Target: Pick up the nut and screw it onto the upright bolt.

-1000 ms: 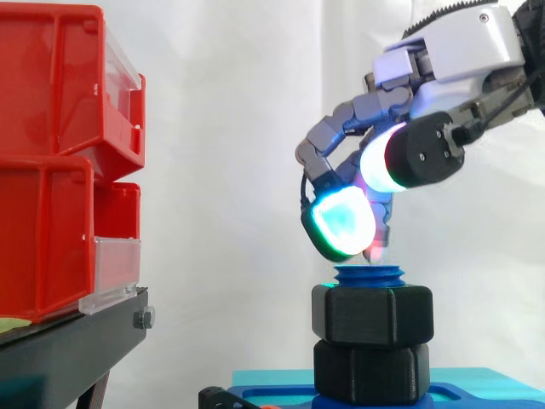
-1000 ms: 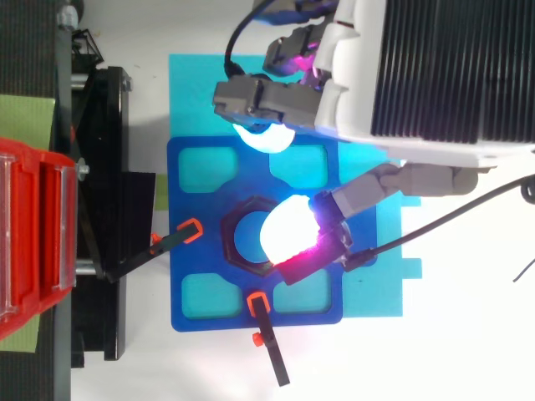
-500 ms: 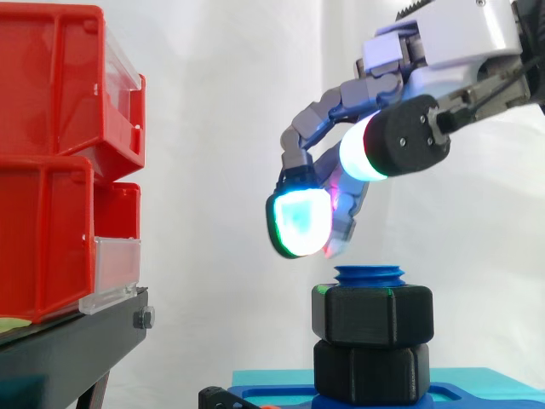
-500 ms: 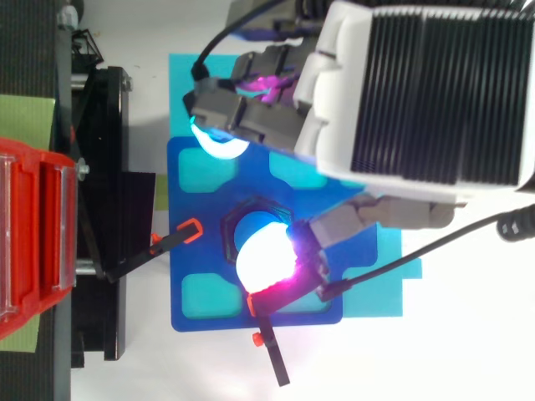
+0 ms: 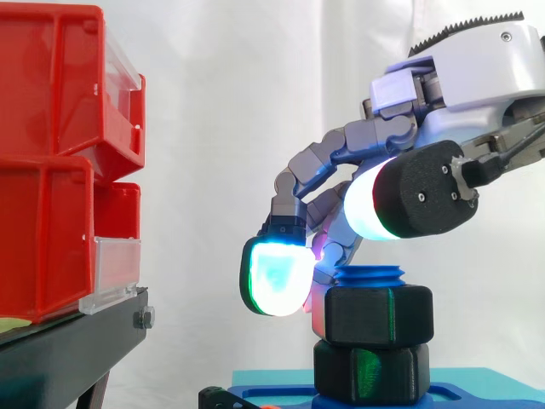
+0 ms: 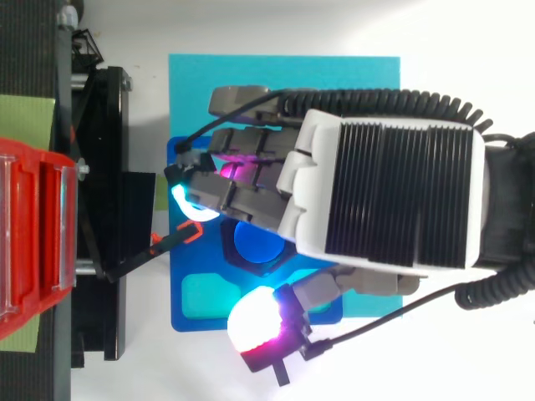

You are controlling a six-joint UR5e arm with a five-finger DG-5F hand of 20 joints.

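A black hex nut [image 5: 371,313] sits threaded on the upright blue bolt [image 5: 370,274], above a second black hex piece [image 5: 371,371] at the bolt's foot. From above, the bolt's top [image 6: 255,242] shows as a blue disc under my hand [image 6: 384,196]. My hand [image 5: 460,77] hovers low over the bolt with its fingers spread to either side. One cyan-glowing fingertip [image 5: 272,277] hangs just left of the nut. The thumb's white pad [image 6: 255,322] stands off the nut toward the plate's near edge. Nothing is held.
The bolt stands on a blue fixture plate [image 6: 188,288] lying on a cyan mat [image 6: 284,71]. Orange-tipped black clamps [image 6: 180,236] hold the plate's edges. Red bins [image 5: 51,162] on a black stand [image 5: 68,349] rise close on the left.
My hand has dropped and shifted toward the bins. The thumb pad has slid off the bolt's top, and the cyan fingertip has come down beside the nut.
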